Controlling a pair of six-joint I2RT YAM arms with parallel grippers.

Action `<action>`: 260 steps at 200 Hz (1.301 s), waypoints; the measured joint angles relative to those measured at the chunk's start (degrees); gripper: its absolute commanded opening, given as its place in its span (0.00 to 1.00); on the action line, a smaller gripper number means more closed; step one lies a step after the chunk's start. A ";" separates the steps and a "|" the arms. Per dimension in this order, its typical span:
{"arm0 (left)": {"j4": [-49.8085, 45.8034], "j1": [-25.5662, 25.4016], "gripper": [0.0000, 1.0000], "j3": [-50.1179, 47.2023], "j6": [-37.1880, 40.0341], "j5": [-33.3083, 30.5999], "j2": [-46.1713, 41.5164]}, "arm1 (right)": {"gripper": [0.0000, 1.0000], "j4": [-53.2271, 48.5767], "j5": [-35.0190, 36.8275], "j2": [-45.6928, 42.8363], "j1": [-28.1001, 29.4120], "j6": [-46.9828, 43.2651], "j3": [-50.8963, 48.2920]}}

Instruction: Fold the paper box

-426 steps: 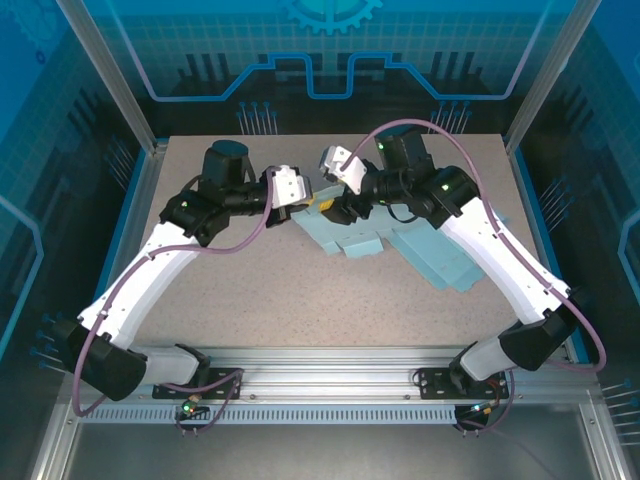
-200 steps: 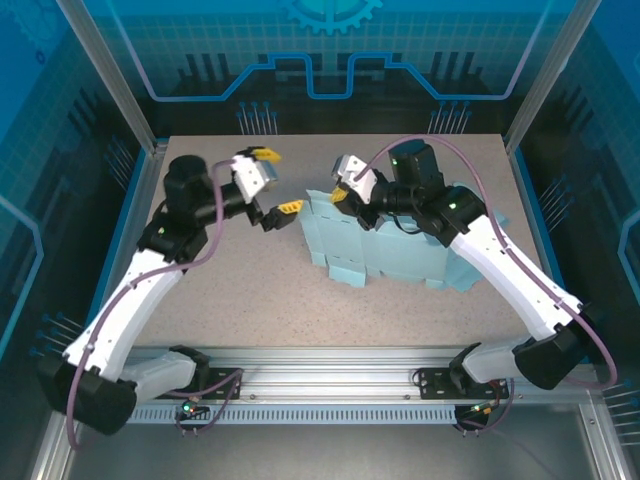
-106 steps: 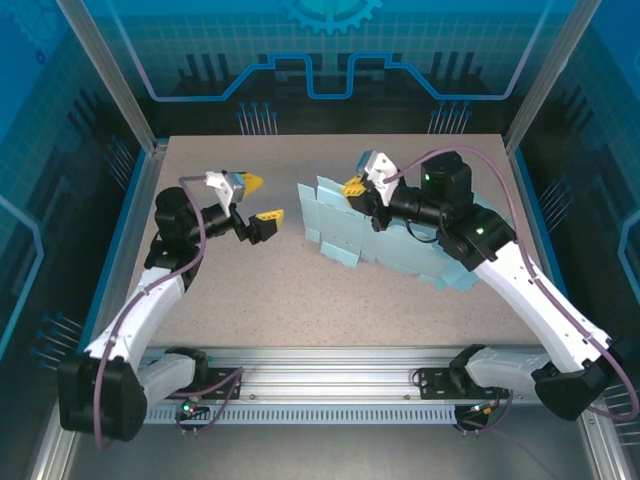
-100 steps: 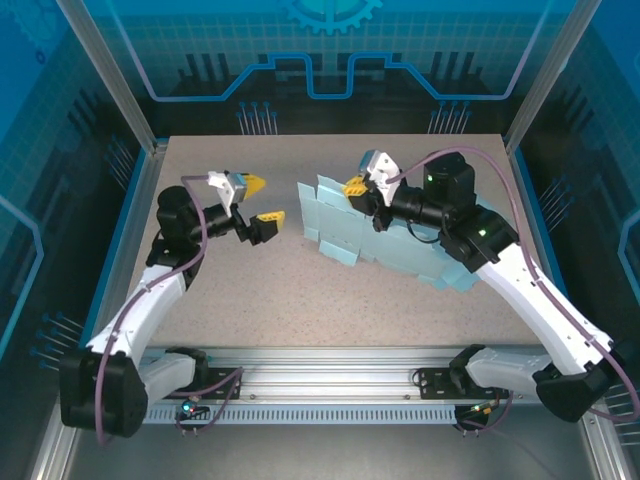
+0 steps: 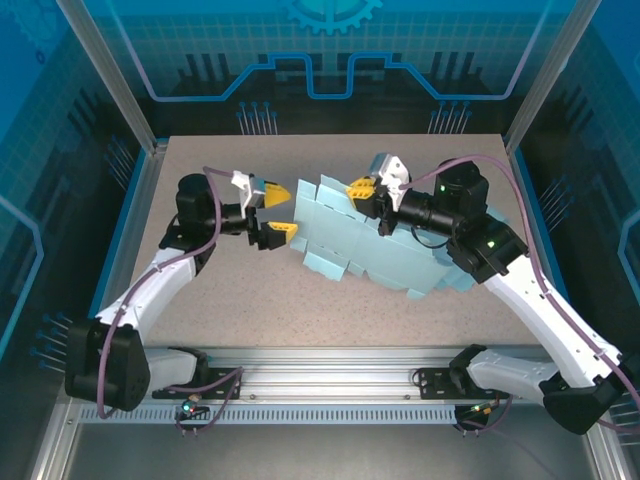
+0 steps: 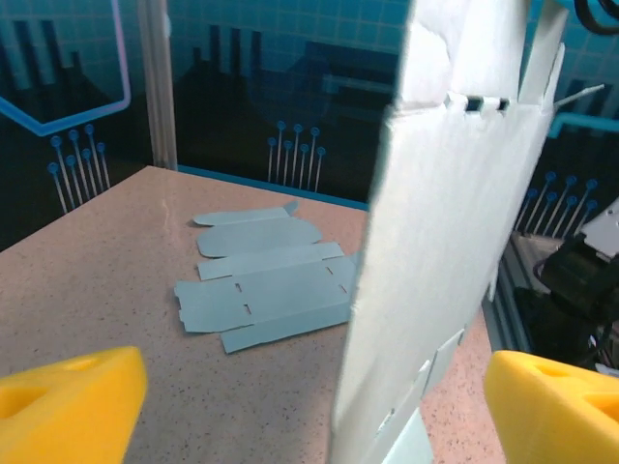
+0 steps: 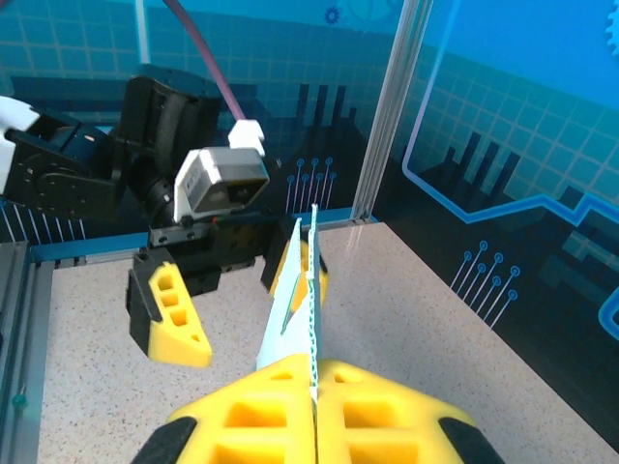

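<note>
The box (image 5: 372,243), raised over the desk's (image 5: 240,295) middle and pinched at its top edge by the right hand (image 5: 362,188), has swung toward the left hand (image 5: 281,210), whose fingers, still apart, now straddle its left end, probably for a second grip before folding.

My left fingers (image 5: 278,190) have swung back across the surface (image 5: 230,290) to just beside the left edge of the paper box (image 5: 350,240), and are closing a little. My right fingers (image 5: 360,186) have raised its top edge.
</note>
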 measured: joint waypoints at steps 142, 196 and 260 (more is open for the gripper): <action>-2.91 -4.04 0.19 4.59 1.73 0.31 4.94 | 0.00 3.61 -0.11 -1.53 0.00 1.64 -2.03; -9.18 -4.52 0.00 5.49 3.78 -2.27 4.24 | 0.02 5.53 4.59 -2.34 -0.37 1.75 -5.81; -36.61 -7.21 0.00 16.13 13.55 -21.59 -0.13 | 0.54 3.80 15.58 -5.22 -2.97 8.83 -14.88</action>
